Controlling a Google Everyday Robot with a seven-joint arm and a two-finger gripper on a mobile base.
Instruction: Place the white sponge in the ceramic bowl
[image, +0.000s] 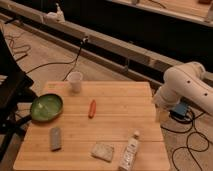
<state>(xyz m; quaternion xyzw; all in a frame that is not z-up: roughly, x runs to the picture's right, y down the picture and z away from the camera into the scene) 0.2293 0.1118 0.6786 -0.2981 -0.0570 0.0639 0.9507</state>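
- Camera view: white sponge (102, 151) flat at table's (125, 97) 6 o'clock edge, bottle (130, 154) just beside at its 3 o'clock; ceramic bowl (59, 100) empty at table's 9 o'clock, well apart.
- Gripper (160, 109) raised off table's 3 o'clock edge, below white arm (187, 85); open or closed: cannot tell.
- Could tip bottle on descent, too close to sponge.
- Could grab grey block (55, 138) at sponge's 9 o'clock instead; similar shape.
- Could lose thin pad from pinch or shove it off near edge.
- Could clip bowl rim on carry.
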